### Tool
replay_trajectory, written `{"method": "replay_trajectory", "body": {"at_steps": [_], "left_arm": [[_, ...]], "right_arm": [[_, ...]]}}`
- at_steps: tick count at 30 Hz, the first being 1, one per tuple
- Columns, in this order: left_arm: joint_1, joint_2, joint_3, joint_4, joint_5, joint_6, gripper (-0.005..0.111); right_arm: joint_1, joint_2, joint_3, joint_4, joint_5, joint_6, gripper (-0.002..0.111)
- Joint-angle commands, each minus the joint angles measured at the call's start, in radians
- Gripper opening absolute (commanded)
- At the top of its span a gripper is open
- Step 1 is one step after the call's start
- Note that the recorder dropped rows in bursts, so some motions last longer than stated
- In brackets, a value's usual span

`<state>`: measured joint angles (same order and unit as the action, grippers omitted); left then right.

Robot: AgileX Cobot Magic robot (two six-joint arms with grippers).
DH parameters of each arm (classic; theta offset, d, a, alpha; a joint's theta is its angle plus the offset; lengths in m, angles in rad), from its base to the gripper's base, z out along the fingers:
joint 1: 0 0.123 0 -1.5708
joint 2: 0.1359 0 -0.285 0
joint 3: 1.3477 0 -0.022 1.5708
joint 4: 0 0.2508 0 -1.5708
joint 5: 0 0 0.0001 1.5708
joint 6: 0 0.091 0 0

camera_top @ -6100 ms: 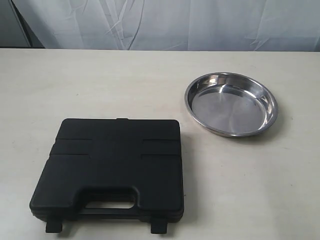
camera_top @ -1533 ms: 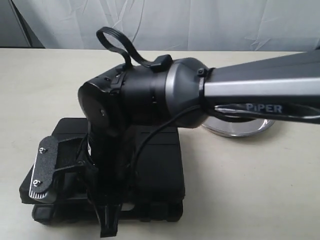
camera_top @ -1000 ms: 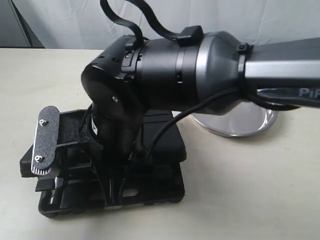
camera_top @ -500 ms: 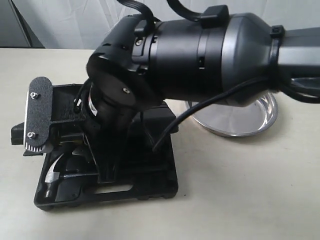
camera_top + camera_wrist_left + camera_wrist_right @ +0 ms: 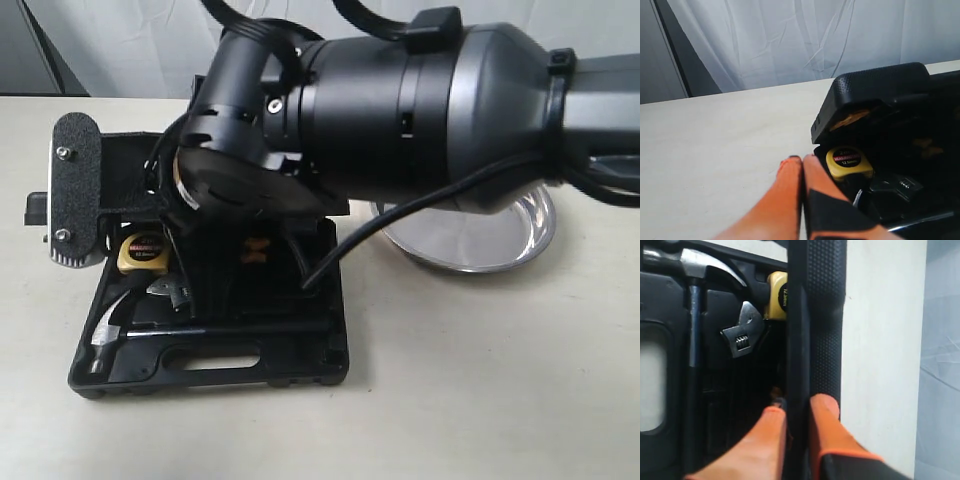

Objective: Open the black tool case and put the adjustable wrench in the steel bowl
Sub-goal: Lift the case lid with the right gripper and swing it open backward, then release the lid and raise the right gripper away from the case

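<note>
The opening step looks to be in hand. The right gripper (image 5: 797,407) is reaching across from the right and pinching the edge of the lid (image 5: 825,315) between its orange fingers, holding it up and away from the base of the case (image 5: 300,365). The left gripper (image 5: 802,159) is held back on the near side, pointing nearly level toward the case's left side, fingers pressed together on nothing.

The wrench (image 5: 742,332) is lying in its recess near the left end of the base, between the tape measure (image 5: 140,252) and the hammer (image 5: 110,335). Only its silver head is showing. The bowl (image 5: 520,240) is sitting far right, apart from the case and partly hidden by the arm.

Next, I judge, the lid needs tipping fully back so it rests open. Then a gripper must open and come down on the wrench.

Showing: one case, one wrench, one bowl, one hammer, one tape measure, two grippers.
</note>
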<state>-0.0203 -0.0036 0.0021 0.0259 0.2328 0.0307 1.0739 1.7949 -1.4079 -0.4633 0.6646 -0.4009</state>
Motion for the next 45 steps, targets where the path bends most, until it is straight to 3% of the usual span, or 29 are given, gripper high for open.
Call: {"method": "replay_trajectory", "body": {"at_steps": [1, 11, 32, 45], "left_arm": [[-0.001, 0.004, -0.002, 0.003, -0.001, -0.001, 0.000], [-0.001, 0.004, -0.002, 0.003, -0.001, -0.001, 0.000], [-0.001, 0.004, -0.002, 0.003, -0.001, -0.001, 0.000], [-0.001, 0.004, -0.002, 0.003, -0.001, -0.001, 0.000]], "right_arm": [[-0.005, -0.008, -0.006, -0.066, -0.003, 0.049, -0.001], [-0.007, -0.008, -0.006, -0.297, -0.050, 0.223, -0.001], [-0.235, -0.002, -0.006, -0.320, -0.365, 0.244, -0.001], [-0.353, 0.136, -0.006, -0.366, -0.520, 0.244, -0.001]]}}
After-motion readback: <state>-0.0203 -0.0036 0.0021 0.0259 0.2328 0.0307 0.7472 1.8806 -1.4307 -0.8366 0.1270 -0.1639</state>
